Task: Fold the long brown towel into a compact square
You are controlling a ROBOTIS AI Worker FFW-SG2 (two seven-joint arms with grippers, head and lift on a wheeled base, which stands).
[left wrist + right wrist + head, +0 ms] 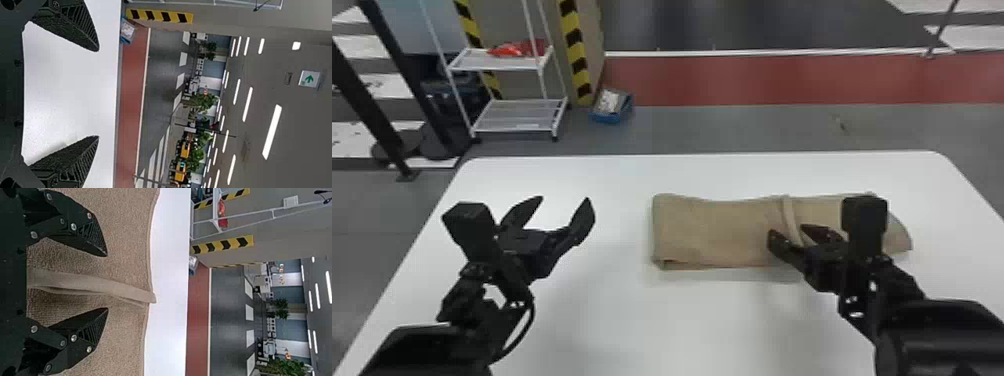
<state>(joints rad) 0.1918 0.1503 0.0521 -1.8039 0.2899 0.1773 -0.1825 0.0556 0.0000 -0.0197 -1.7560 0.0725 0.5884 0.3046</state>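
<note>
Item: one white table (612, 310), which stood before you. Item: one brown towel (712, 232), folded, which lay lengthwise across the table, mostly on its right half. Item: your left gripper (564, 200), fingers spread, which hung over the table's left side. Item: your right gripper (788, 231), fingers parted around a raised towel ridge, over the table's right side.

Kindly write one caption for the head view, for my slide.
Open right gripper above the partly folded brown towel, left gripper open over white table.
</note>
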